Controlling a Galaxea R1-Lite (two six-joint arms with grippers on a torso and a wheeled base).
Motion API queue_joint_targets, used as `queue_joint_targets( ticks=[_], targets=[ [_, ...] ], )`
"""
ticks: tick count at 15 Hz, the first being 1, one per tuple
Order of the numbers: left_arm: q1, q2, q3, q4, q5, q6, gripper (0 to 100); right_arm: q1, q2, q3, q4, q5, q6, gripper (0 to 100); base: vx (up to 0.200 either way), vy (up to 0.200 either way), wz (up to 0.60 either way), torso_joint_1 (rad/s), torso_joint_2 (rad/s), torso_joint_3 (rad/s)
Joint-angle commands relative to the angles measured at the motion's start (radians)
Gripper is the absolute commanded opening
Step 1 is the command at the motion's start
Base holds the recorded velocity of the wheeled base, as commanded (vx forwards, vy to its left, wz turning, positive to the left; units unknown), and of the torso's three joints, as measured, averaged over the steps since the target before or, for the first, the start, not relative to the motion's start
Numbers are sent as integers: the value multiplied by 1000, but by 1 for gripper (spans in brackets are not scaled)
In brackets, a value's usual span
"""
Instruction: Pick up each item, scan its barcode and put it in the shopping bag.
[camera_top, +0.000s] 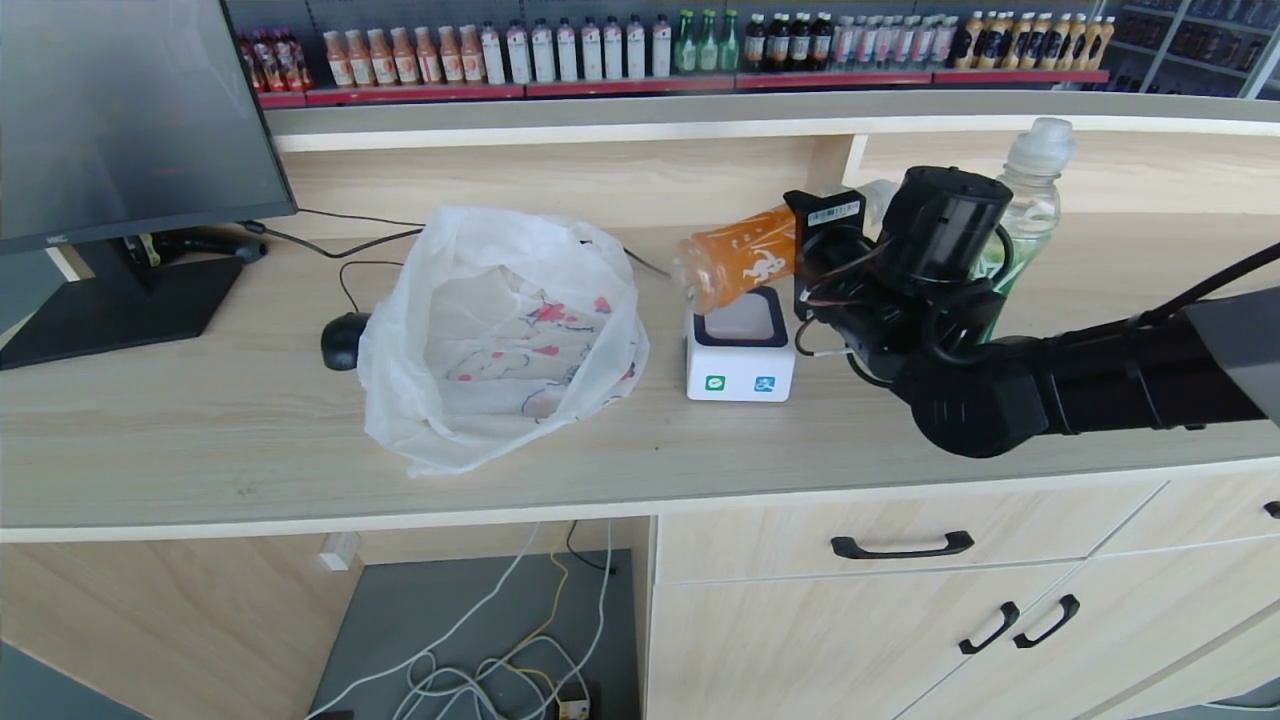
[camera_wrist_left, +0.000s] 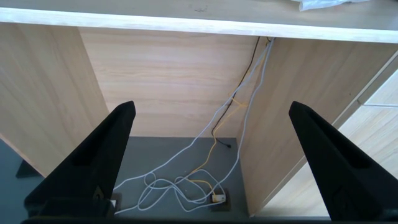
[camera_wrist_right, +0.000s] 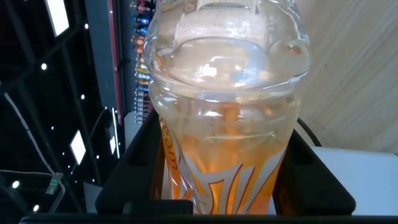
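Clamping the orange bottle (camera_top: 740, 255) sideways in the right gripper (camera_top: 812, 262), just above the white scanner (camera_top: 740, 365) on the counter (camera_top: 200, 440). Just left of the scanner, an open shopping bag (camera_top: 500, 330); at the far right, a clear bottle (camera_top: 1030, 200) standing upright. Holding the left gripper (camera_wrist_left: 211, 109) in front of the counter, at about table-top height, fingers spread wide.

Orange drink bottle (camera_top: 740, 258), clear plastic, orange label with white figure, held on its side in the air, clamped by right hand (camera_top: 818, 262), free end just above white cube scanner (camera_top: 741, 345) with dark top window. White plastic shopping bag (camera_top: 500, 335), red and blue print, mouth open, slumped on counter (camera_top: 200, 430) beside scanner. Clear green-labelled bottle (camera_top: 1035, 195), pale cap, upright on counter.
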Motion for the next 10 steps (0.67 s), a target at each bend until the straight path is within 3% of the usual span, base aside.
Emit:
queue_joint_targets(
  ticks=[1,10],
  targets=[
    [2,0,0,0,0,0,100,0,-2,4,1,1,2,0,0,0,0,0,0,0],
    [0,0,0,0,0,0,100,-1,-1,11,1,16,4,0,0,0,0,0,0,0]
  ],
)
